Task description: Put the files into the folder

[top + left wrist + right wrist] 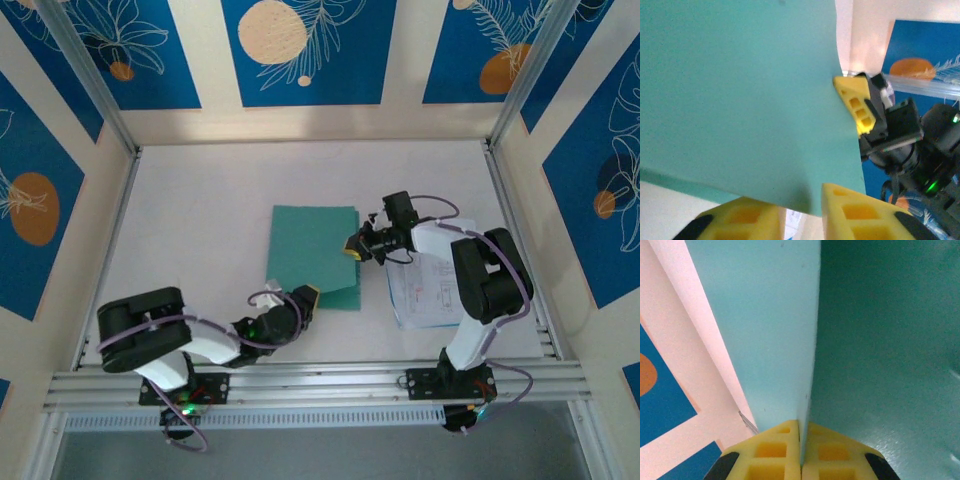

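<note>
The folder (pixel 310 250) lies in the middle of the counter (pixel 200 220); it is thin card, light and bendy, so a lifted leaf will likely sag and could slide out of a narrow pinch. The right fingers (pixel 353 246) are together, clamped on a leaf at the folder's right edge. The left fingers (pixel 307 295) stand apart at its near edge, gripping nothing. The files (pixel 425 292) lie flat toward the right near corner, partly under the right arm; being loose sheets, probably slippery on one another, they are best taken by a free edge, all together
</note>
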### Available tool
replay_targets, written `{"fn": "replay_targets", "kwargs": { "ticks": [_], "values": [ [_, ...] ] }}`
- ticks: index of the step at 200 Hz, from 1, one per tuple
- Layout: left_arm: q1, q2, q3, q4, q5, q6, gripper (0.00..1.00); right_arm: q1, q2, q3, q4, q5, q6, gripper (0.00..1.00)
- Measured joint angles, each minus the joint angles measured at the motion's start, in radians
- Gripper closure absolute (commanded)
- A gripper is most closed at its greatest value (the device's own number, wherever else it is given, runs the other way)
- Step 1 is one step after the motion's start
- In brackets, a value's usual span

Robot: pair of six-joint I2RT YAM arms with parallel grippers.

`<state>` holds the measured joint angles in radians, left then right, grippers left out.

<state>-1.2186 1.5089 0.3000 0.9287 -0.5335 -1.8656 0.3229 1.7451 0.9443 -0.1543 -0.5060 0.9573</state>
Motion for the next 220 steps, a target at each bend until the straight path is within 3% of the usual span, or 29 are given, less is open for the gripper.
{"fn": "replay_targets", "kwargs": {
  "ticks": [19, 47, 75, 104, 130, 158, 220],
  "values": [
    [-0.001, -0.139, 0.007, -0.174, 0.042, 0.032, 0.55, 0.021, -0.013, 0.019, -0.031, 0.025, 0.006, 1.0],
    [0.012, -0.357, 0.115, -0.588, 0.091, 0.173, 0.39, 0.046, -0.028, 0.06, -0.104, 0.069, 0.018, 1.0],
    [0.024, -0.464, 0.307, -0.958, 0.109, 0.465, 0.32, 0.073, -0.03, 0.145, -0.201, 0.116, 0.026, 1.0],
    [0.029, -0.437, 0.476, -1.204, 0.116, 0.824, 0.3, 0.097, -0.03, 0.242, -0.298, 0.158, 0.04, 1.0],
    [0.024, -0.307, 0.624, -1.343, 0.106, 1.117, 0.29, 0.114, -0.03, 0.313, -0.375, 0.187, 0.048, 1.0],
    [0.003, -0.176, 0.726, -1.417, 0.039, 1.345, 0.27, 0.123, -0.03, 0.359, -0.431, 0.208, 0.058, 1.0],
    [-0.022, -0.038, 0.813, -1.435, -0.105, 1.583, 0.28, 0.135, -0.03, 0.407, -0.498, 0.22, 0.058, 1.0]
  ]
}}
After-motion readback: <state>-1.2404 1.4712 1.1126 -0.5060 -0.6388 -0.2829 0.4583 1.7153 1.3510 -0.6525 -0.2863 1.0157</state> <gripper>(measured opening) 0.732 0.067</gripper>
